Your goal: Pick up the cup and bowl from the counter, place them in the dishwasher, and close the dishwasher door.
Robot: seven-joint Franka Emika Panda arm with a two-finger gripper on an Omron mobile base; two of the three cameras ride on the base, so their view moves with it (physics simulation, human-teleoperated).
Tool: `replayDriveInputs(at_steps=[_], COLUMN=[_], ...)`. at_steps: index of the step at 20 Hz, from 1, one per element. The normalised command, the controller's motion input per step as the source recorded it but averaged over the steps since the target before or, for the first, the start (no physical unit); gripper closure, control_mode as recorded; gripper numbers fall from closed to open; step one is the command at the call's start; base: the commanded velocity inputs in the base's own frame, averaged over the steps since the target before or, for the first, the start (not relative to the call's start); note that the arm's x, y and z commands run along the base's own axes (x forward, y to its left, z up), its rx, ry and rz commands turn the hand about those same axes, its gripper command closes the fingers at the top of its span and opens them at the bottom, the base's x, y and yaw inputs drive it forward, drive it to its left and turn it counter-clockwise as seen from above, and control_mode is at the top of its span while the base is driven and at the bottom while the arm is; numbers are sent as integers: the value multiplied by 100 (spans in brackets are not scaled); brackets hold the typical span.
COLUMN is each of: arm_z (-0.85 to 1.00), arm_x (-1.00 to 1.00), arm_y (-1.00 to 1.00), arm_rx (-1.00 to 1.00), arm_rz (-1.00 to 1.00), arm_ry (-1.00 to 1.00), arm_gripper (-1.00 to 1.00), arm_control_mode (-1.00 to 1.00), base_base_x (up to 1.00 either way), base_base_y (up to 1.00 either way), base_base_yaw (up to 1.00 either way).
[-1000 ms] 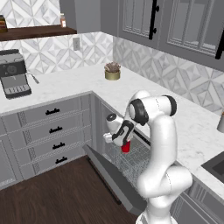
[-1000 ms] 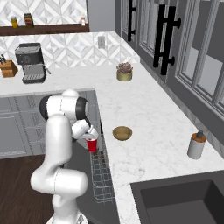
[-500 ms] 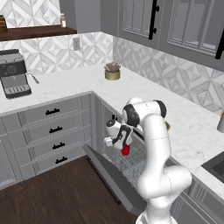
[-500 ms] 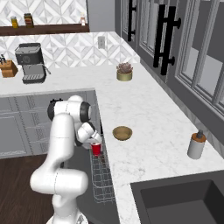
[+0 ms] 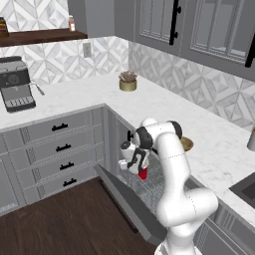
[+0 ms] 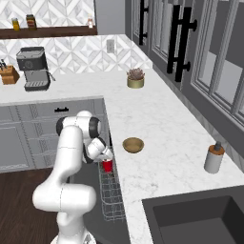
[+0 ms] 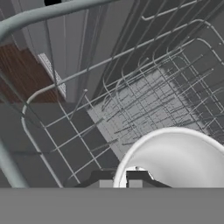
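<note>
My gripper (image 5: 135, 160) (image 6: 102, 151) is shut on the red cup (image 5: 143, 173) (image 6: 107, 165) and holds it just over the grey wire rack (image 5: 155, 185) (image 6: 110, 200) of the open dishwasher. In the hand view the cup's white rim and inside (image 7: 175, 158) sit right above the rack wires (image 7: 144, 100), with my gripper (image 7: 127, 179) at the bottom edge. The tan bowl (image 6: 133, 144) (image 5: 187, 144) rests on the white counter (image 6: 162, 124), to the right of the cup. The dishwasher door (image 5: 127, 201) hangs open, tilted down toward the floor.
A potted plant (image 6: 136, 78) stands at the counter's back corner. A grey soap dispenser (image 6: 214, 158) is near the dark sink (image 6: 200, 219). A coffee machine (image 5: 16, 90) sits on the left counter above grey drawers (image 5: 60, 149). Dark wood floor (image 5: 64, 219) lies left of the door.
The hand has sunk a little with the cup, bringing it lower over the dishwasher rack. The elbow has dropped too. The bowl has not moved.
</note>
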Motion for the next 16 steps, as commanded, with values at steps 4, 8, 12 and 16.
replayDriveInputs(at_steps=[4, 8, 12, 16], arm_z=[-61, -95, -92, -78], arm_x=[0, -17, -29, -75], arm_y=[0, 14, 60, 97], arm_rx=[0, 8, 11, 6], arm_rz=[0, 2, 0, 0], arm_ry=[0, 2, 1, 6], arm_gripper=[100, -100, -100, -100], arm_control_mode=[-100, -100, -100, -100], base_base_x=[0, 0, 0, 0], base_base_y=[0, 0, 0, 0], base_base_yaw=[0, 0, 0, 0])
